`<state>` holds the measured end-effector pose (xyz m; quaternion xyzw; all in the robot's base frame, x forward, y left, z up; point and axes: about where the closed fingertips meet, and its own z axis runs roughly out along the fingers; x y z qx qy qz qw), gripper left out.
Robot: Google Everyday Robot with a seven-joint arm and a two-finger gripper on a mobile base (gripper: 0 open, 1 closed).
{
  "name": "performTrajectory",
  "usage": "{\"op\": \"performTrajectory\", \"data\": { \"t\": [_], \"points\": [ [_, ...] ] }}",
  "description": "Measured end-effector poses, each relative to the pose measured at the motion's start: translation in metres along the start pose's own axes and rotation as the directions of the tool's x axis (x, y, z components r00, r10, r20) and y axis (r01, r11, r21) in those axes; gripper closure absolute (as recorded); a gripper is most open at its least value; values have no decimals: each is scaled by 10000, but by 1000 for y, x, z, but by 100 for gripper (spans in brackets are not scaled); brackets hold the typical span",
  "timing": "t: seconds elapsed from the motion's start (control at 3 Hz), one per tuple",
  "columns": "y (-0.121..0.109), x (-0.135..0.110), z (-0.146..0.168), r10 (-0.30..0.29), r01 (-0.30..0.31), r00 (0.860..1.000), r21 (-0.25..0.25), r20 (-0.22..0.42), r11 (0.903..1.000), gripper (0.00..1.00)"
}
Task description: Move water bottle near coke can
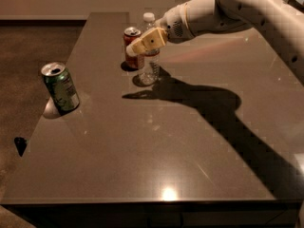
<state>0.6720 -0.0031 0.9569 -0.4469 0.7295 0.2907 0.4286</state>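
Note:
The water bottle (pixel 150 63), clear with a white cap, stands upright on the dark table (pixel 156 141) at its far left part. The red coke can (pixel 131 44) stands just behind and left of it, almost touching. My gripper (pixel 142 45) reaches in from the upper right. Its pale fingers (pixel 151 40) are open around the bottle's middle and cover the label. The bottle's base rests on or just above the tabletop.
A green can (pixel 60 87) with a silver top stands near the table's left edge, well apart from the other two. My arm (pixel 237 8) spans the far right and casts a broad shadow across the table's middle. The floor drops off on the left.

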Motion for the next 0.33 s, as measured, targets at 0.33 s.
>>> {"op": "performTrajectory", "data": {
  "t": [0.33],
  "points": [
    [0,0,0,0,0,10000,0,0,10000,0]
  ]
}}
